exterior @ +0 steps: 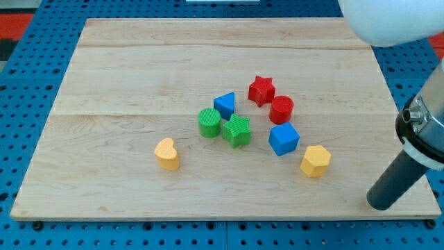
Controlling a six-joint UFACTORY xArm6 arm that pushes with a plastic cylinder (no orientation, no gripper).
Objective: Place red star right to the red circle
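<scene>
Across nearly the whole view lies the wooden board (125, 76), pale planks resting on a blue pegboard surface (21, 97) that shows round its edges. I can read no writing or label on anything.

At the board's lower right corner the arm (424, 121) comes down from the view's top right, a white rounded casing above a grey and black collar, and from it the dark rod slants down and to the view's left. My tip (379, 205) rests on the board near its bottom edge, bare and touching no block; it holds nothing.

Every block sits in a loose cluster near the board's middle, well apart from the tip. The blue cube (284, 139) is toward the cluster's lower right, with the yellow hexagon (315, 161) just below and right of it, the block nearest the tip. The green star (237, 130) touches the green cylinder (209, 123) on its left. The blue triangle (225, 105) sits just above those two. The red circle (282, 110) is above the blue cube, and the red star (261, 90) sits touching or nearly touching it, up and to the left. The yellow heart (166, 153) lies alone to the cluster's lower left.
</scene>
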